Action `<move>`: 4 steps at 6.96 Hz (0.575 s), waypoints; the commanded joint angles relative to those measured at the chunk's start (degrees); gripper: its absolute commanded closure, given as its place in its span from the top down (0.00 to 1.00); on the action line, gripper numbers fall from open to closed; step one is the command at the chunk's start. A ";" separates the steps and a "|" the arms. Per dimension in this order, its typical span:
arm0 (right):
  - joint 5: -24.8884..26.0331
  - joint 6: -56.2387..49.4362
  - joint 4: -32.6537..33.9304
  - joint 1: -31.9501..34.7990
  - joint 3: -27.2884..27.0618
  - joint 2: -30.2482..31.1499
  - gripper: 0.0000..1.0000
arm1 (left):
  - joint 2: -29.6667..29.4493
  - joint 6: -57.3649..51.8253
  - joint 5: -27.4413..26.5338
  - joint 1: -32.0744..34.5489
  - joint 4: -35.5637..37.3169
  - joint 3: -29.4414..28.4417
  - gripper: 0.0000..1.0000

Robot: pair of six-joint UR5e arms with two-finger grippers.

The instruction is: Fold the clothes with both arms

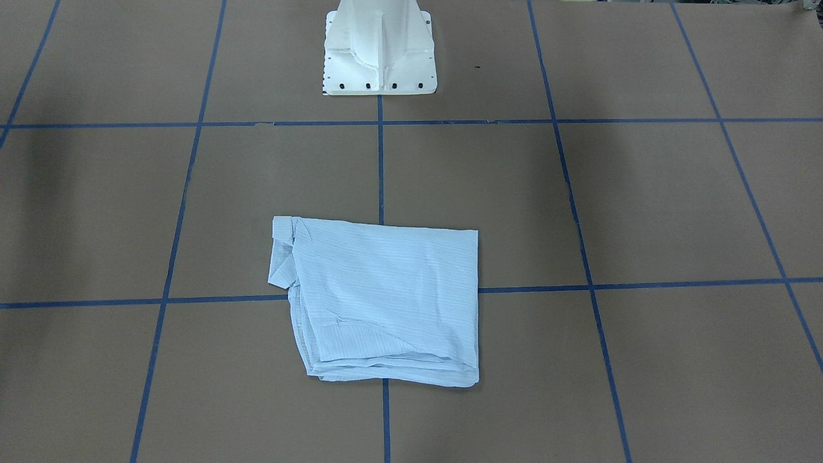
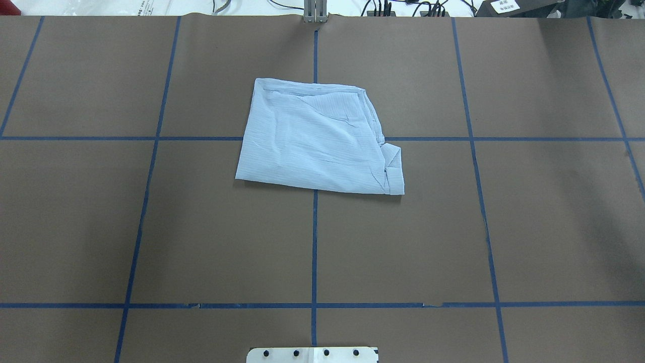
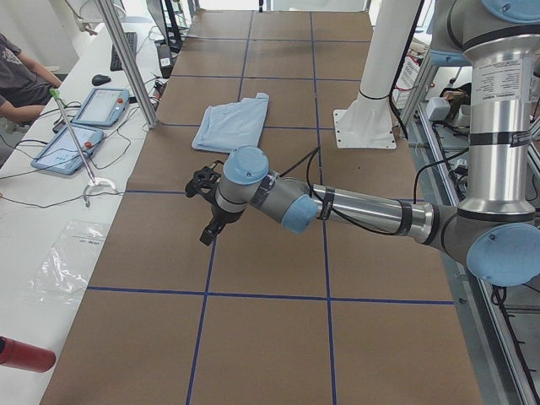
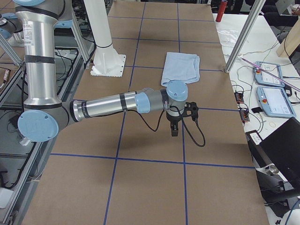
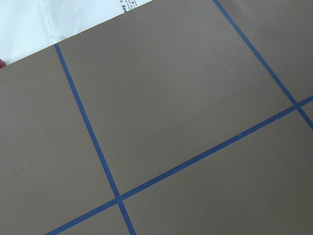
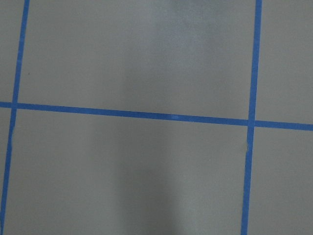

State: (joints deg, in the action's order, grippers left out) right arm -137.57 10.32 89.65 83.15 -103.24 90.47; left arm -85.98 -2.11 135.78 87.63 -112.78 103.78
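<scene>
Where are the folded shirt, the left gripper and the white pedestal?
shirt [image 2: 317,141]: overhead view, middle of the top layer.
left gripper [image 3: 207,234]: left side view, at the fingertips.
white pedestal [image 1: 398,77]: front-facing view, its base plate.

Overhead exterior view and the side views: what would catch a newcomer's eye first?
A folded light-blue shirt lies in the middle of the brown table, across its blue tape lines. In the side views the left arm and the right arm reach out well above the table, apart from the shirt.
</scene>
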 commanded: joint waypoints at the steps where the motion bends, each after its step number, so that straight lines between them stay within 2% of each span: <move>1: -0.07 -0.04 -0.09 0.00 -0.12 0.15 1.00 | 0.02 0.00 0.01 0.00 0.02 0.10 1.00; 4: -0.07 -0.04 -0.09 0.00 -0.04 0.06 1.00 | -0.07 0.09 -0.08 0.00 0.02 0.37 1.00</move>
State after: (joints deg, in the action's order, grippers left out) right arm -137.64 10.28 89.56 83.14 -103.28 90.57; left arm -86.03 -2.05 135.74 87.63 -112.76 104.14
